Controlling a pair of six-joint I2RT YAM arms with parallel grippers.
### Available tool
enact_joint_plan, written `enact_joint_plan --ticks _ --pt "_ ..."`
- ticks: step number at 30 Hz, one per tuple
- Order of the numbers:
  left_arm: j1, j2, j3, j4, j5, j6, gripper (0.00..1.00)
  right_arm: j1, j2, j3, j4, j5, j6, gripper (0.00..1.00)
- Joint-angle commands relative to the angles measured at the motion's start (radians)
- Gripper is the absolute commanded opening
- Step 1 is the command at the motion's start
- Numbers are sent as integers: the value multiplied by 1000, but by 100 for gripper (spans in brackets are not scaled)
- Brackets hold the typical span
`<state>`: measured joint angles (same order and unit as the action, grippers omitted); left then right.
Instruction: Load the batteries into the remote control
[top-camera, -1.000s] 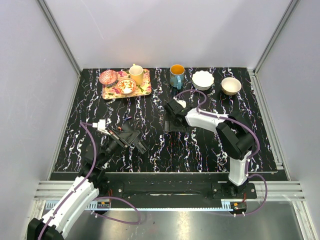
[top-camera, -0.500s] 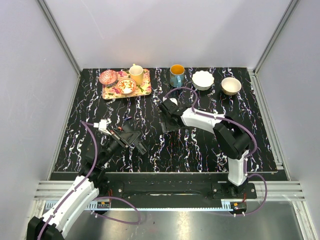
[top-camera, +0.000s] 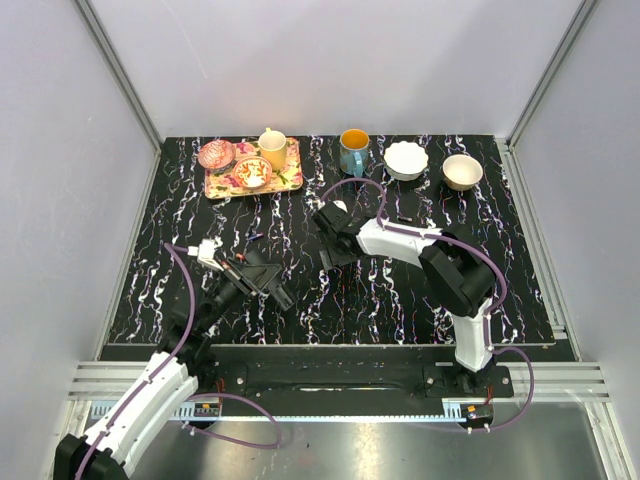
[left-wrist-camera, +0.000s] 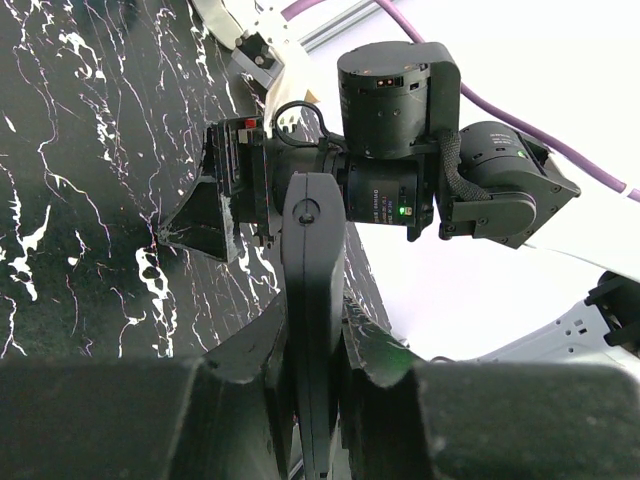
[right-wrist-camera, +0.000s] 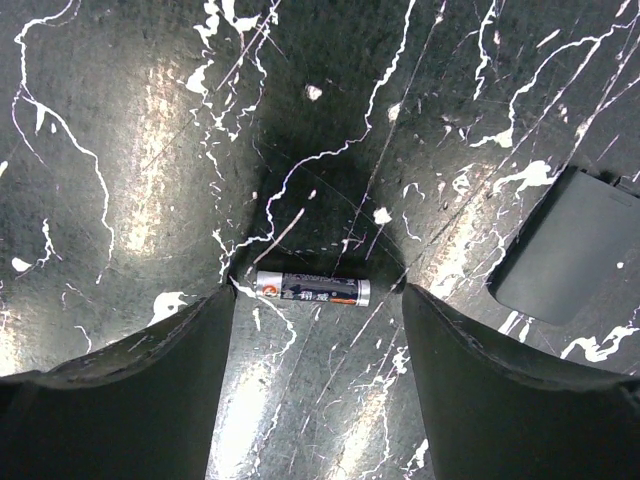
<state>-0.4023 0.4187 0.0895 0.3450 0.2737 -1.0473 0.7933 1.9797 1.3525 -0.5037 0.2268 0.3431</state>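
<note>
From the top external view, the remote control (top-camera: 272, 286) is seen held above the near left part of the black marbled tabletop (top-camera: 400, 300) by the left gripper (top-camera: 243, 280). The right gripper (top-camera: 330, 252) is lowered toward the middle of the table, well apart from the remote. No battery can be made out from this height. A flowered tray (top-camera: 285, 180) of cups, a blue mug (top-camera: 352, 152) and two bowls (top-camera: 406, 160) are lined along the far edge, outside the work.

In the left wrist view, the remote control (left-wrist-camera: 313, 280) is seen edge-on, clamped between the left gripper's (left-wrist-camera: 312, 352) closed fingers. Its battery bay is turned away, so whether any cell is already seated cannot be told. The right arm's wrist is seen beyond it, bent down to the table.

In the right wrist view, one battery (right-wrist-camera: 312, 290) is seen lying flat on the tabletop, crosswise between the spread fingers of the right gripper (right-wrist-camera: 315, 300). The jaws are open and nothing is gripped — the cell is bracketed, not yet pinched. A flat black panel (right-wrist-camera: 565, 250), probably the remote's battery cover, lies on the table off to the right.

Judged from this, the task is at an early stage: the remote is presented and probably uncovered, while the pick-up of this battery, its seating in the bay and any further cells are left to be done.
</note>
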Motion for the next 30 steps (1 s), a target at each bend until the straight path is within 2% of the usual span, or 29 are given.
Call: enact_joint_plan --ticks 1,18,22,25,30 --pt "3 -14 1 60 9 -3 0 7 -4 25 7 23 -4 72" --pt "3 -54 3 23 7 1 0 7 27 30 -9 -18 83 53" --pt "3 -57 0 23 9 0 0 6 19 13 -7 -17 97 43" --pt "5 -60 -2 22 9 -2 0 -8 -11 -12 -1 9 143 40" --pt "3 -63 -2 20 4 -2 0 -91 -117 -78 34 -17 368 37"
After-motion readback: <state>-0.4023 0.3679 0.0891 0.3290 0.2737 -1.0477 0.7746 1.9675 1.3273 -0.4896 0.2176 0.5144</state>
